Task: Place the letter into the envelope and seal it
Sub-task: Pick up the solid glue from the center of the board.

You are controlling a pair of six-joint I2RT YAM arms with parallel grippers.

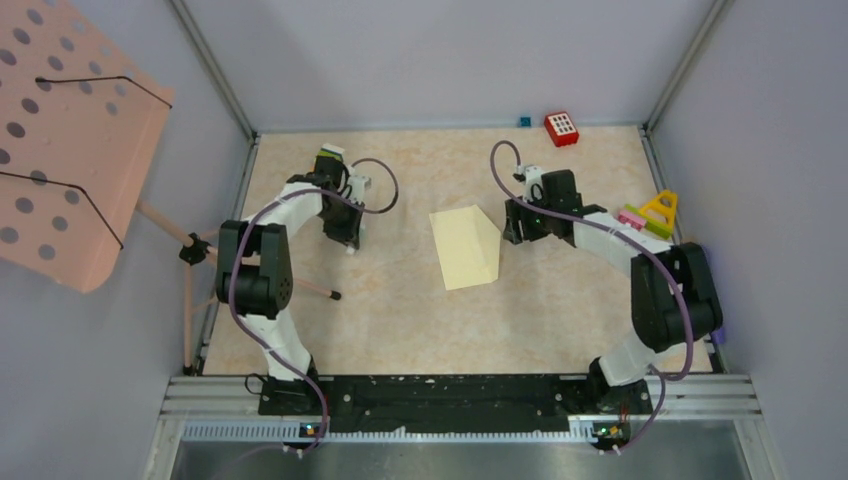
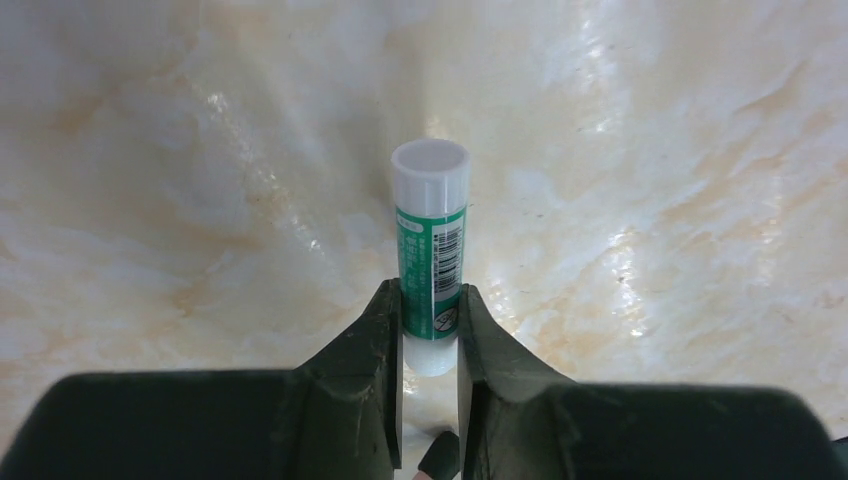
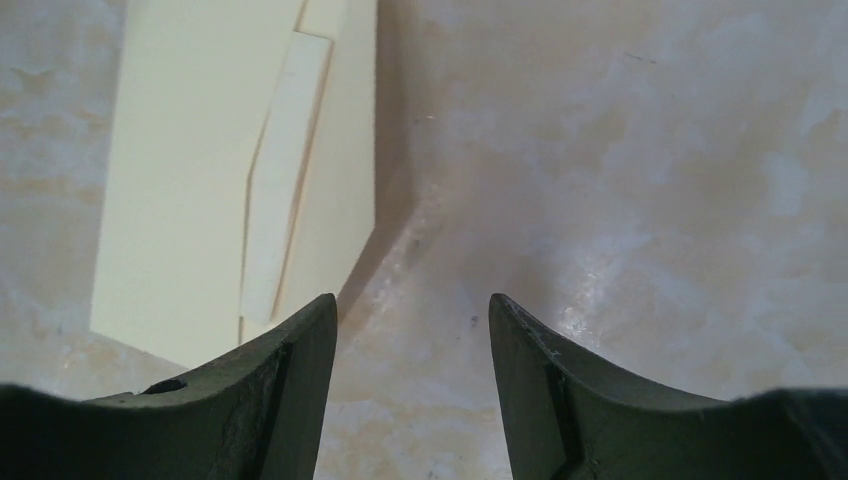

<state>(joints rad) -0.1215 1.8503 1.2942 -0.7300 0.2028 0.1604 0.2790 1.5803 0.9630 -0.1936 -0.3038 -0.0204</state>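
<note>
Left wrist view, nearest first: your left fingers (image 2: 430, 300) are narrow and clamped on the lower body of a glue stick (image 2: 431, 230). Its green label and white cap point away from the camera; its near white end shows plainly between the fingers. Whether the stick touches the desk (image 2: 680, 200) cannot be told from here. Right wrist view: your right fingers (image 3: 412, 310) stand wide with nothing between them, only bare desk. The envelope (image 3: 180, 180) lies just beside the left-hand finger in that view, and its near corner is cut off behind it. A paler strip runs down its face; flap edge or sheet, you cannot tell. Overhead, the envelope (image 1: 465, 245) lies flat mid-desk between the two arms, close to the right one, with its right part shaded. Whether it is sealed is unclear. Farther right, coloured blocks (image 1: 655, 212) are partly covered by the right arm. At the far edge sit a red block (image 1: 562, 128) and a tiny blue object (image 1: 523, 121), too small to identify.
</note>
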